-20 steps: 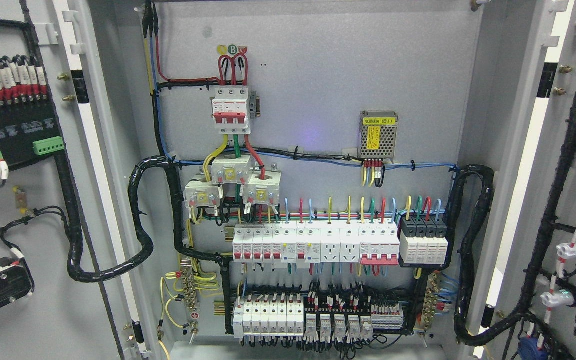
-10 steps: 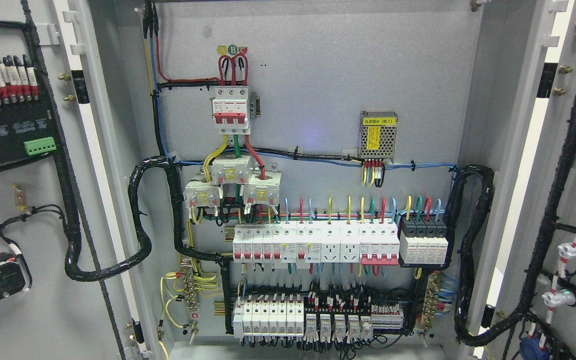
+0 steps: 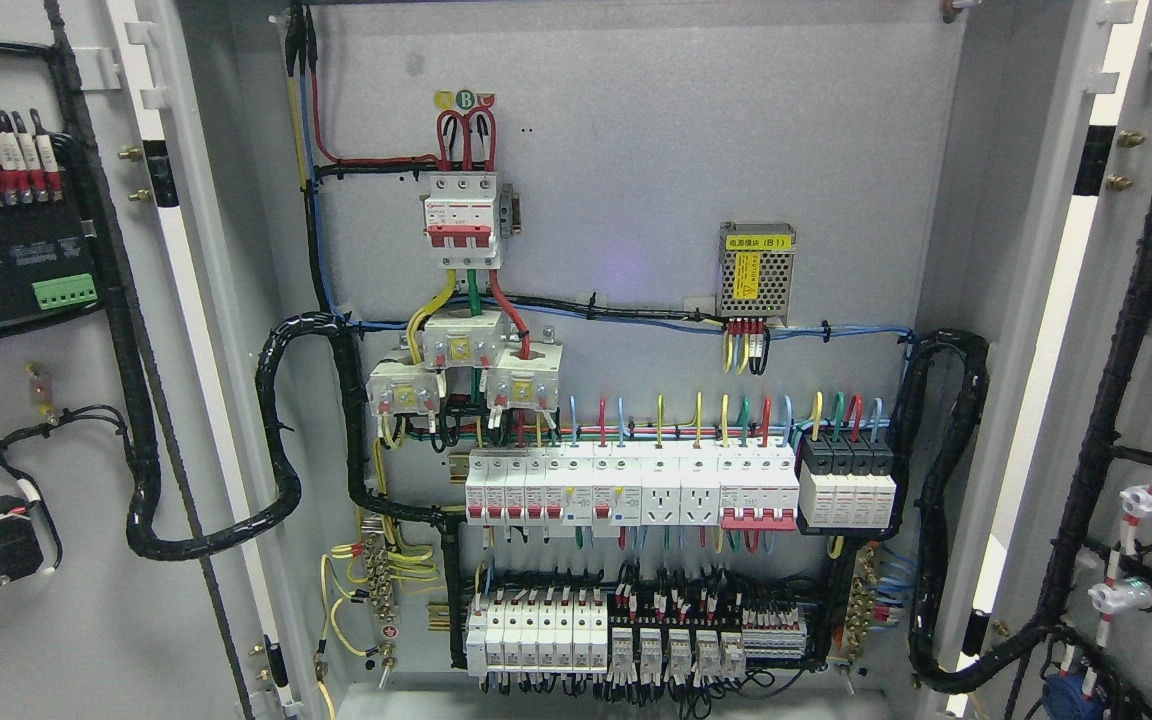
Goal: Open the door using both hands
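Both doors of the electrical cabinet stand swung outward. The left door (image 3: pixel 26 400) fills the picture's left edge with its inner face toward the camera, carrying a black terminal module (image 3: pixel 6 250) and a corrugated cable loom (image 3: pixel 136 400). The right door (image 3: pixel 1136 400) fills the right edge, likewise inner face out, with its own black loom (image 3: pixel 1106 430). Between them the back panel (image 3: pixel 636 150) is fully exposed, including the red main breaker (image 3: pixel 461 225) and the breaker row (image 3: pixel 626 485).

Judged from this layout, the opening step is at or near its end: both leaves are well clear of the cabinet frame. The next move, if any, calls only for a small outward push on each leaf to its stop, then withdrawal of the arms.

Neither hand nor either arm appears in the head view. Hand state cannot be determined, and whether either door is being held cannot be confirmed.
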